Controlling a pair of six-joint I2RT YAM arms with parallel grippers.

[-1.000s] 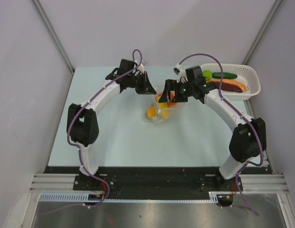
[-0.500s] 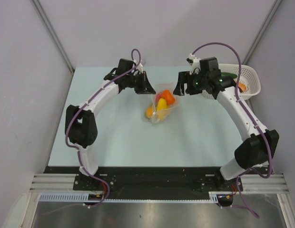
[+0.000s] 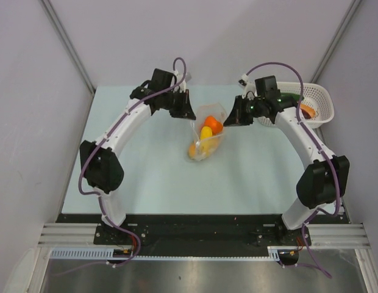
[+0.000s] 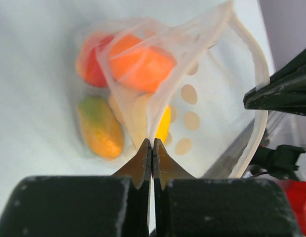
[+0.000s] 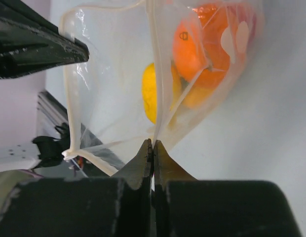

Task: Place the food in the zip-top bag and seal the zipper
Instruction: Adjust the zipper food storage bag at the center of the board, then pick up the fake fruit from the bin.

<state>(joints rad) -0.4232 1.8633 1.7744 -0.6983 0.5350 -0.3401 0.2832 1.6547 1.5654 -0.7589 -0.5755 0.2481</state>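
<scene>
Mid-table, seen from my remote station: the left gripper (image 4: 152,148) is fully closed, its two fingers pinching a fold of the zip-top bag (image 3: 208,116) at the mouth; the right gripper (image 5: 153,146) is closed as tightly on the opposite lip, a seam of clear film caught between its tips; the dotted pouch hangs between the two arms over the far half of the pale table (image 3: 146,174), mouth towards the back wall, closed end towards me.

The zipper (image 4: 264,103) runs as a thick whitish strip around the mouth and stands parted in a wide loop, not pressed together; the food (image 3: 206,133) sits low inside the bag; an orange piece (image 4: 138,61) lies uppermost, a red piece (image 4: 89,66) just beside it, a yellow piece (image 5: 150,91) under the orange one, and an orange-and-green piece (image 4: 101,128) nearest the closed end; whether the closed end rests on the table I cannot tell.

Well apart at the far right corner stands the white basket (image 3: 322,97), with a red-orange item (image 3: 306,112) showing in it beyond the right arm.
</scene>
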